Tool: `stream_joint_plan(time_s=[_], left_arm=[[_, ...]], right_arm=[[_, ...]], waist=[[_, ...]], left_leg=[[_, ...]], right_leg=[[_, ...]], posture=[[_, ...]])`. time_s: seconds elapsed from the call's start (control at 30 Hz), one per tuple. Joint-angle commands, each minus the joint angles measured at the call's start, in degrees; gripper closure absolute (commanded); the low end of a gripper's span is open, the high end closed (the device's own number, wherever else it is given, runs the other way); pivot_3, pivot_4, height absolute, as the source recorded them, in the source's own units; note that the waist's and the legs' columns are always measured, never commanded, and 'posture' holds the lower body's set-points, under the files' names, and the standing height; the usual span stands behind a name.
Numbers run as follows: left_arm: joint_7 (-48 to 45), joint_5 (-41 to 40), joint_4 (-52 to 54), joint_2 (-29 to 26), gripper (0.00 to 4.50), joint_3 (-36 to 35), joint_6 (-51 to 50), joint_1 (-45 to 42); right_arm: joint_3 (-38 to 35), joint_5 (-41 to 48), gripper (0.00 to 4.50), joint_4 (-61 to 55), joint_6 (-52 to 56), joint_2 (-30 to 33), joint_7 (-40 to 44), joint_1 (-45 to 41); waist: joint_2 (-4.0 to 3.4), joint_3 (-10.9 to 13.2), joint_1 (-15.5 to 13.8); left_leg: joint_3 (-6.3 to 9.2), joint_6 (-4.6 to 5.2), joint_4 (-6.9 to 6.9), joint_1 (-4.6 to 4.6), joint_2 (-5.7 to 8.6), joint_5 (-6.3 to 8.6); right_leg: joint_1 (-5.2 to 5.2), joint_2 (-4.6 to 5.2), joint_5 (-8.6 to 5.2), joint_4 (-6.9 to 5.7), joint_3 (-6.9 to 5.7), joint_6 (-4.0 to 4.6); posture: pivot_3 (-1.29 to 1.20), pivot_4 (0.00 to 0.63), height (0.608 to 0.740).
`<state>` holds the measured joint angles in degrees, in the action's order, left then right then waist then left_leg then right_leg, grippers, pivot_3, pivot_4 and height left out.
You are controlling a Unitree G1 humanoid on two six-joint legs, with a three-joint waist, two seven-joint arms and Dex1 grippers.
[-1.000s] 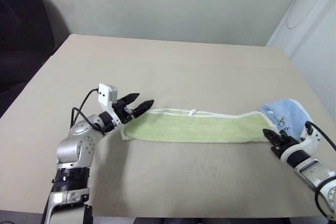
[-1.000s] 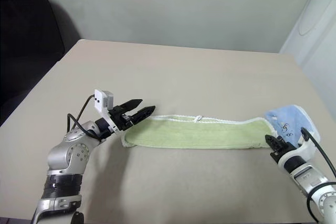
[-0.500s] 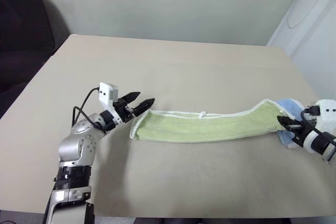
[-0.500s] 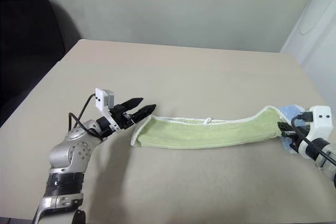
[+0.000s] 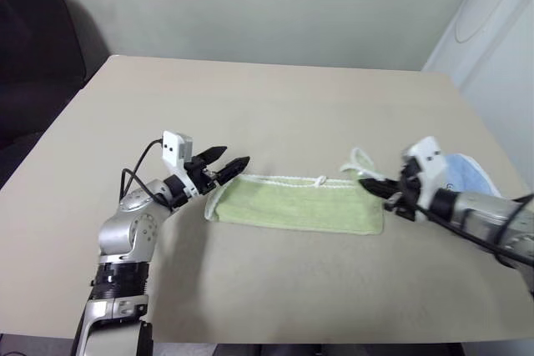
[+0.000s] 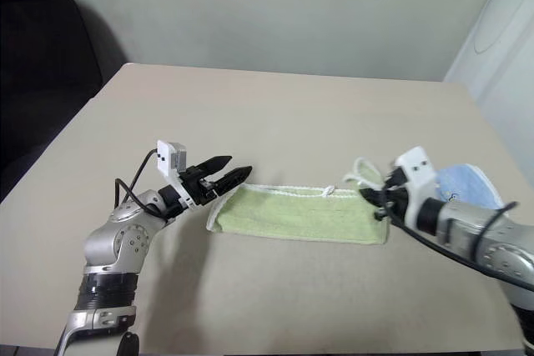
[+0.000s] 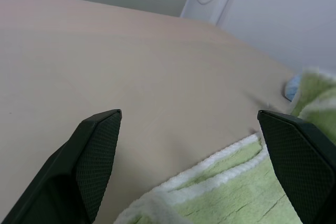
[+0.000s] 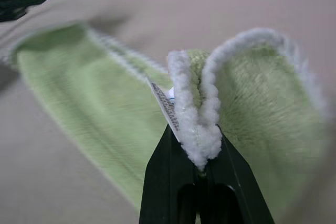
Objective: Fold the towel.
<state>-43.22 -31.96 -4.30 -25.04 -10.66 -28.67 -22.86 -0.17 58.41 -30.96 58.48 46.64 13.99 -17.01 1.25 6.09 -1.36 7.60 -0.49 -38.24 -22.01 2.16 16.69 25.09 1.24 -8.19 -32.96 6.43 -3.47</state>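
The light green towel (image 5: 292, 206) lies as a long strip across the middle of the tan table (image 5: 275, 106), with a small white loop (image 5: 320, 181) on its far edge. My right gripper (image 5: 370, 184) is shut on the towel's right end (image 8: 195, 124), which is lifted off the table and doubled back over the strip. My left gripper (image 5: 236, 156) stands open just above the towel's left end (image 7: 231, 195), nothing between its fingers (image 7: 97, 150). The strip's left corner is slightly bunched.
A smaller light blue cloth (image 5: 467, 174) lies on the table behind my right arm, near the right edge. A dark chair (image 5: 33, 47) stands off the table's far left corner. A white panel (image 5: 492, 31) rises at the right.
My right gripper has swung left and up with the towel's right end, off the blue cloth, so the strip is now much shorter. The left gripper has stayed put.
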Motion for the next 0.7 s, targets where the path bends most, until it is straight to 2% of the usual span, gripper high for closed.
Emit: stream_joint_plan(time_s=[0.03, 0.1, 0.23, 0.47, 0.57, 0.7], left_arm=[[0.4, -0.1, 1.4, 0.4, 0.0, -0.5, 1.4, -1.1], [0.6, -0.2, 1.6, 0.4, 0.0, -0.8, 1.5, -1.1], [0.9, -0.3, 1.9, 0.3, 0.0, -1.0, 1.5, -0.7], [1.3, -0.6, 2.2, 0.2, 0.0, -1.2, 1.4, -0.5], [1.3, -0.6, 2.1, 0.2, 0.0, -1.1, 1.3, -0.6], [1.2, -0.6, 2.0, 0.3, 0.0, -0.9, 1.3, -0.7]], right_arm=[[4.4, -4.0, 4.48, 0.4, 1.8, -2.3, 0.1, -3.0], [6.7, -5.9, 4.48, 1.7, 2.7, -4.2, 0.4, -4.1], [10.6, -11.1, 4.48, 4.4, 3.4, -6.5, 1.2, -4.9], [11.9, -15.6, 4.48, 5.3, 3.8, -8.4, 3.3, -4.4], [11.4, -16.1, 3.84, 5.1, 3.9, -9.3, 4.5, -4.1], [10.2, -15.3, 2.54, 2.8, 3.6, -9.8, 7.0, -3.4]], waist=[[-0.01, 0.0, -0.1], [-0.01, 0.0, -0.2], [-0.01, 0.0, -0.2], [-0.01, 0.0, -0.1], [-0.01, 0.0, -0.1], [-0.02, 0.0, -0.1]], left_leg=[[0.02, 0.1, 0.0, 0.0, -0.01, -0.06], [0.04, 0.12, 0.0, -0.02, 0.0, -0.07], [0.03, 0.02, 0.0, -0.01, 0.0, -0.01], [0.03, -0.2, 0.0, -0.02, 0.0, 0.1], [0.03, -0.25, 0.0, -0.02, 0.0, 0.12], [0.03, -0.28, 0.0, -0.02, 0.0, 0.13]], right_leg=[[0.0, 0.0, 0.07, 0.0, -0.01, 0.09], [0.0, 0.01, 0.27, 0.0, -0.01, 0.39], [0.01, 0.02, 0.31, 0.02, -0.01, 0.46], [0.03, 0.02, 0.41, 0.02, -0.02, 0.62], [0.02, 0.02, 0.42, 0.02, -0.02, 0.63], [0.03, 0.02, 0.42, 0.02, -0.02, 0.64]], posture=[[0.0, 0.15, 0.74], [0.0, 0.15, 0.74], [0.0, 0.15, 0.74], [0.0, 0.15, 0.74], [0.0, 0.15, 0.74], [0.0, 0.15, 0.74]])
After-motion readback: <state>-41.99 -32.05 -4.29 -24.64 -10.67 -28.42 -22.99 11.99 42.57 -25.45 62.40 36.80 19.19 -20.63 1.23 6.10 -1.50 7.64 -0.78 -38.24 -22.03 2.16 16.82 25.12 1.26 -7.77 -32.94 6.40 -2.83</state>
